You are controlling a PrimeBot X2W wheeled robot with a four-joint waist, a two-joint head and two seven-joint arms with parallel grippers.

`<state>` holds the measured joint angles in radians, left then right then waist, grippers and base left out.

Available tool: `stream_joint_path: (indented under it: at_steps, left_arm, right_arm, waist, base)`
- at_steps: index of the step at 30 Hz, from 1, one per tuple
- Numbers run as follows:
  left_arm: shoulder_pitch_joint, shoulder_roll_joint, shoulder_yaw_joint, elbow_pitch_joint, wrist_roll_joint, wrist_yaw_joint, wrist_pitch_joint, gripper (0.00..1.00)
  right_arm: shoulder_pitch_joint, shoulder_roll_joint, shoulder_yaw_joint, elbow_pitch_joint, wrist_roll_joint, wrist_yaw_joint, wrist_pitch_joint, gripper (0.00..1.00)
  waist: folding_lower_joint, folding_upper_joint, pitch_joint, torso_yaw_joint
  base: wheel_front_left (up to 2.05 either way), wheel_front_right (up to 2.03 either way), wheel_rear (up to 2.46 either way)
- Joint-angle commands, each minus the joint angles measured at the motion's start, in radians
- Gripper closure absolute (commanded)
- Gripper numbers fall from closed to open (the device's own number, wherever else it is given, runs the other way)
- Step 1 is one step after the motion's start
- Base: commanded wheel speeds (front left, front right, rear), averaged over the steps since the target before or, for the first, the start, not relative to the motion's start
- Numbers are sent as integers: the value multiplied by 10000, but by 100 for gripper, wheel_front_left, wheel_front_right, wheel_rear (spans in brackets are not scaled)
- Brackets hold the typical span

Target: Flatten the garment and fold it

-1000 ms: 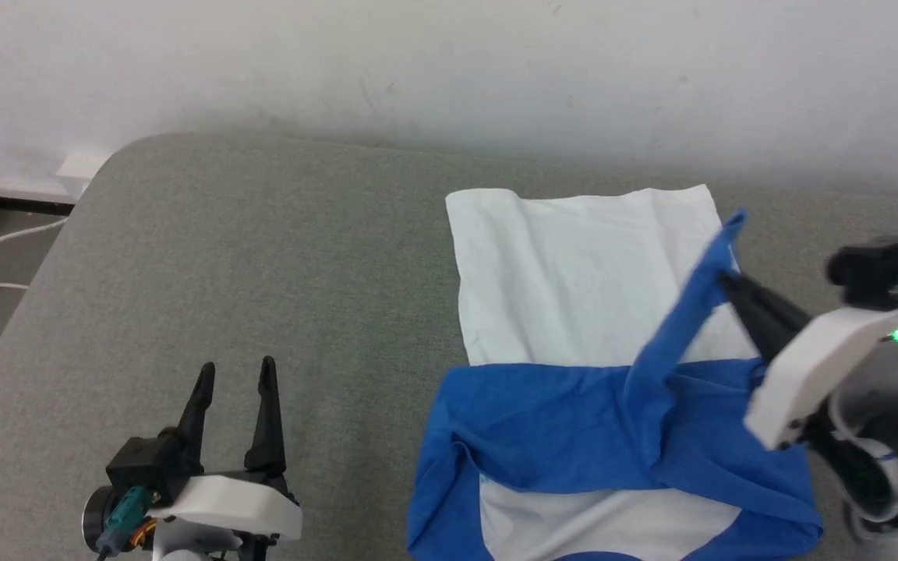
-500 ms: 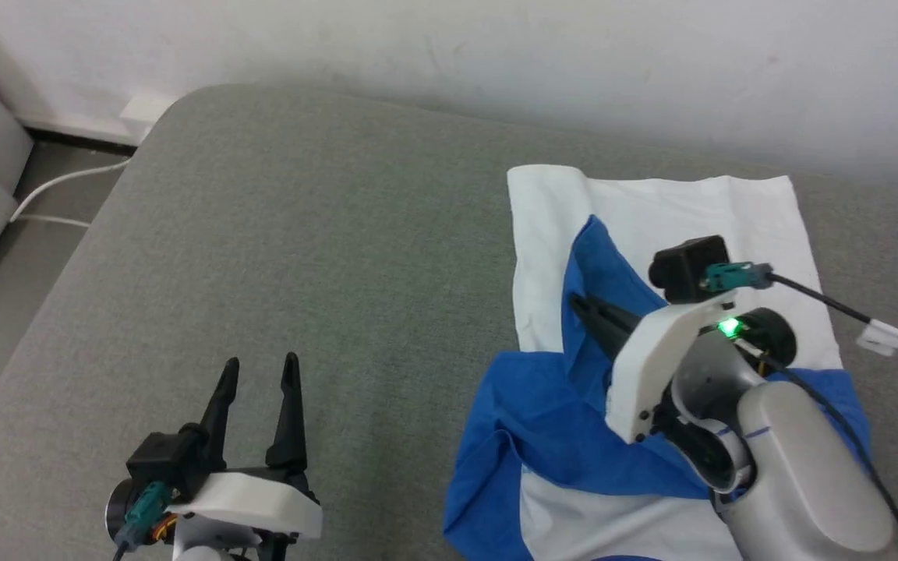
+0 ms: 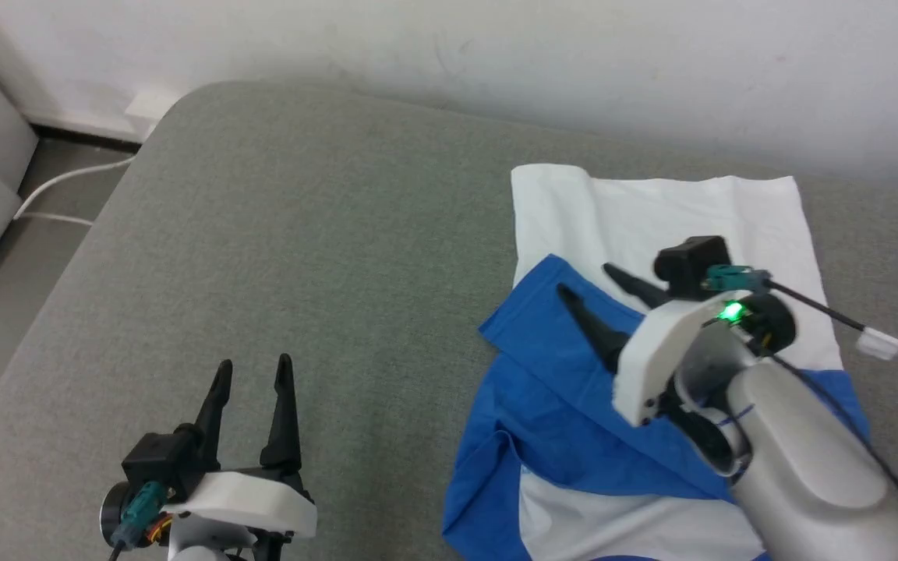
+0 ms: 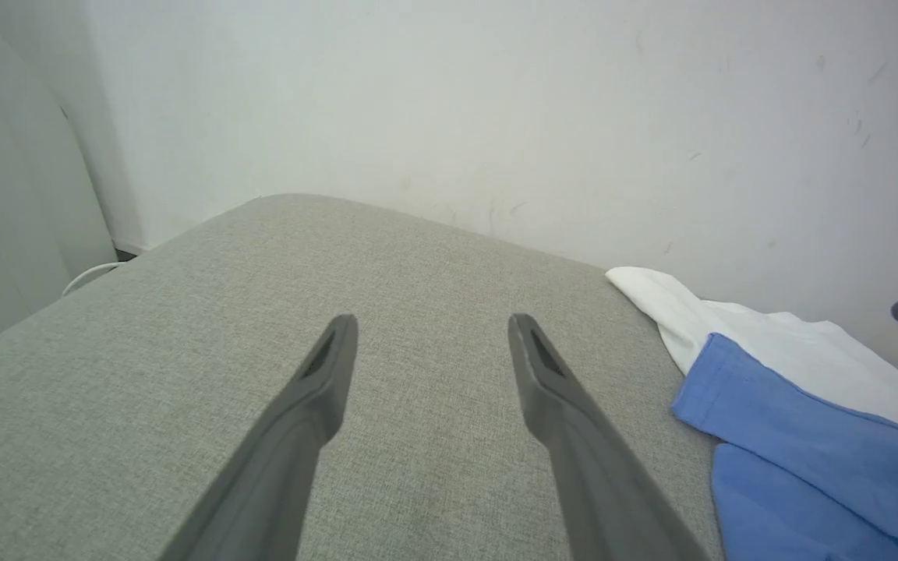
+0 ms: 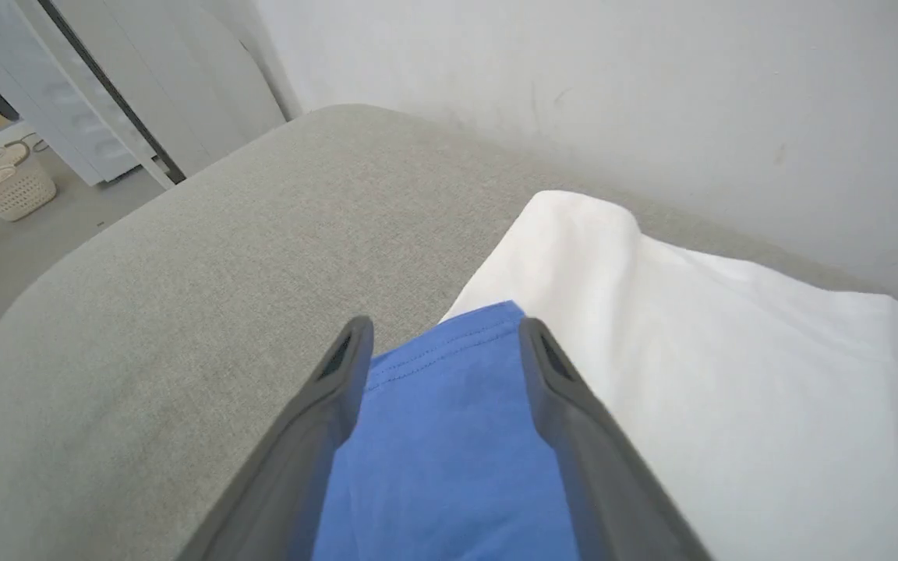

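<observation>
**Both Grippers Open, Blue Sleeve Lying Across the Shirt**

Nearest the robot, the left gripper (image 3: 253, 362) hangs over bare grey cushion (image 3: 301, 234) at the lower left of the head view. Its two dark fingers are spread apart with nothing between them. In its own wrist view, the left gripper (image 4: 431, 323) points across the cushion toward the wall. The garment (image 4: 792, 343) lies off to its right, well apart from it.

The garment (image 3: 652, 210) lies on the right half of the cushion. Its near end, at the bottom edge of the head view, is a rumpled band of blue over white.

The right arm reaches in over that blue band, with a green light (image 3: 732, 312) lit on its wrist. A black cable (image 3: 878, 343) with a white tag trails off to the right. The right gripper (image 3: 584, 278) has its fingers held wide, gripping nothing. Below them the blue sleeve (image 3: 542, 312) lies folded inward across the shirt.

The right wrist view shows the right gripper (image 5: 445, 323) with the hemmed end of the blue sleeve (image 5: 449, 452) lying in the gap between its fingers. Whether the fingertips touch the cloth cannot be told.

Beyond the sleeve, the white body of the shirt lies mostly flat, with its far left corner slightly raised. Its far edge is near the wall (image 3: 496, 47). At the far left a white cable (image 3: 67, 179) runs along the floor, and a pale basket (image 5: 5, 183) stands there too.
</observation>
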<state>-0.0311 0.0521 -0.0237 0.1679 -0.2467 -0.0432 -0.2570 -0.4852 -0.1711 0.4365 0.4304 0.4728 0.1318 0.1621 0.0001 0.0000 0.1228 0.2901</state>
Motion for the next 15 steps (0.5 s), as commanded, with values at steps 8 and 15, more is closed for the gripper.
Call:
stream_joint_path:
  at_steps: [8,15]
  left_arm:
    - [-69,-6,246,-185,63,-140,-47,0]
    - [-105,-4,335,-458,83,-237,-47,0]
  right_arm:
    - [-247,-1435,-503,35,-713,-11,-1802,0]
    - [519,-1855,-1902,-331,-1287,-11,-3165,0]
  waist:
    - [-1,0,-837,-1063]
    - [-1,0,-884,-1615]
  base:
    - [0,0,0]
    - [0,0,0]
